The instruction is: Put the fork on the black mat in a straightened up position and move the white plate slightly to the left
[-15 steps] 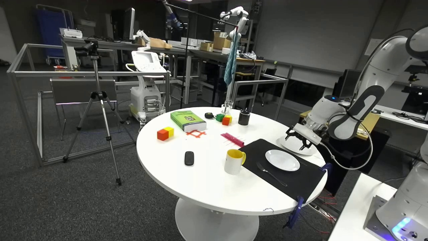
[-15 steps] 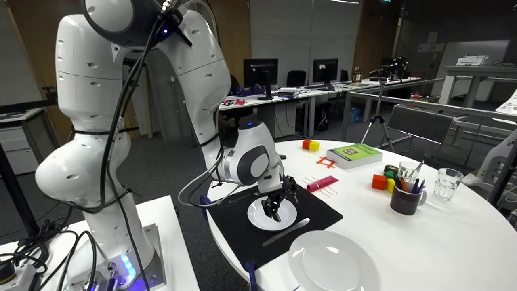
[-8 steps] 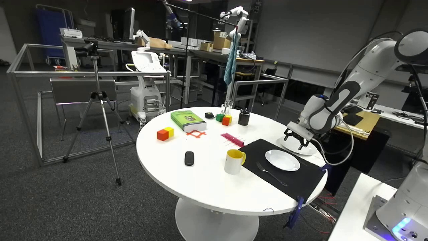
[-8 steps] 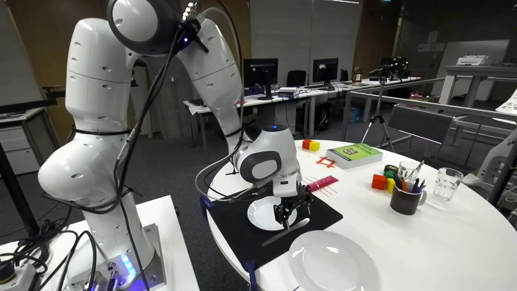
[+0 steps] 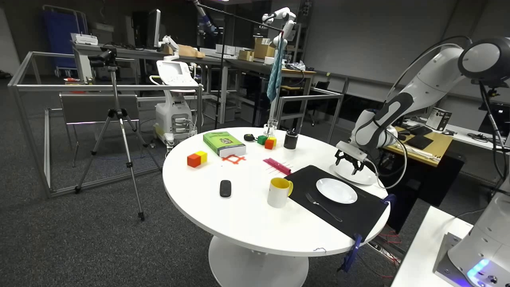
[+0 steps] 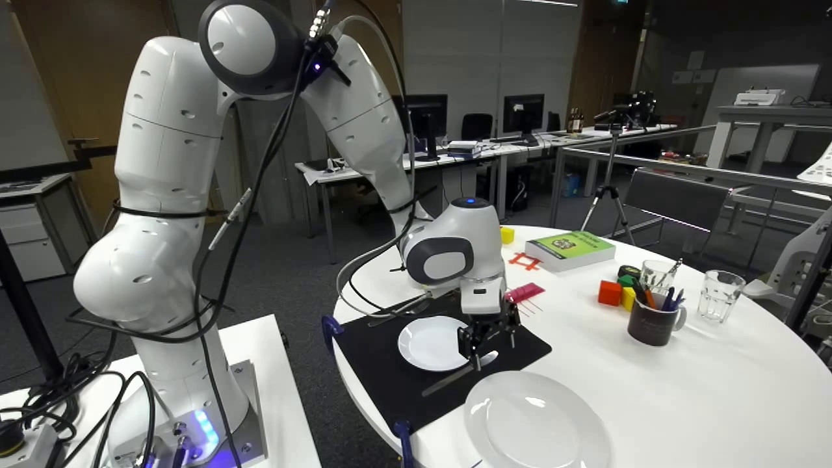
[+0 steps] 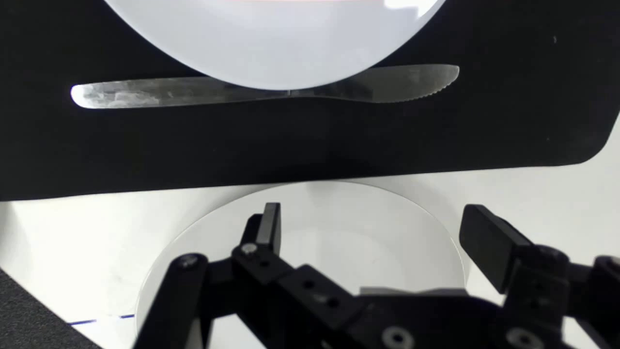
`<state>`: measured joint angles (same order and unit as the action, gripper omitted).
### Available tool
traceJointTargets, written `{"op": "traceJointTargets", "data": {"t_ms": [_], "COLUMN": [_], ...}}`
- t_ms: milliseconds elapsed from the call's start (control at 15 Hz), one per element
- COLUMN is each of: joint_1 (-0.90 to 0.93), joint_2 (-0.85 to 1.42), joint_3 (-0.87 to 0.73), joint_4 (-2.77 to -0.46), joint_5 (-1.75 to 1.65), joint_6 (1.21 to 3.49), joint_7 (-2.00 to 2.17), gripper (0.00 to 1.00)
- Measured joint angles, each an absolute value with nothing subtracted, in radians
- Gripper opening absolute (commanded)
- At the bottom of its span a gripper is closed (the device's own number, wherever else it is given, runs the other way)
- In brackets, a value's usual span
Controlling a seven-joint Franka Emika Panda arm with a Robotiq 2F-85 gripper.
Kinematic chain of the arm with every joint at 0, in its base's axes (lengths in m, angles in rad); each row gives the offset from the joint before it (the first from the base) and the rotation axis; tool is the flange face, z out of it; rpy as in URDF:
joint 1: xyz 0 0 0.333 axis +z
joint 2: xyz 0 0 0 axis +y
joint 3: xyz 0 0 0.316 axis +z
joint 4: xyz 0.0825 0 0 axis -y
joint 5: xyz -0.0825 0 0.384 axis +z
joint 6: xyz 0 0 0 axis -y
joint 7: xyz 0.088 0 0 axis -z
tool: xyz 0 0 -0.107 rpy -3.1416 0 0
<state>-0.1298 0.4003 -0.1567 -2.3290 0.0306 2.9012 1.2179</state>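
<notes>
Main hazard: wide jaws catching a neighbour

The slim silver metal fork [image 5: 324, 208] lies on the flat rectangular black mat [image 5: 364, 215], roughly along its edge, so that step looks done. Beside it on the mat sits a small round white plate [image 5: 336, 190]; a silver metal table knife [image 7: 232, 93] lies at that plate's opposite side. In the wrist view the jaws stand wide, nothing between them, above a larger round white plate [image 7: 339, 242] on the round white counter [image 5: 247, 207].

If the leftward push starts here, jaws set too low could hook the knife and drive it under the small plate's rim, which hides part of it; whether the two touch I cannot tell. Coming straight down would likely strike the larger plate. Too long a push could run the small plate into the fork and turn it askew.
</notes>
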Motion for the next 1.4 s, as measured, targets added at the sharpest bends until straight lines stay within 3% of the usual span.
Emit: {"op": "traceJointTargets", "data": {"t_ms": [1400], "joint_1": [-0.037], "joint_2": [0.494], "joint_3": [-0.177], "joint_4": [-2.316], "joint_5": [0.047], "joint_6": [2.893], "joint_7": [1.169], "gripper": [1.00]}}
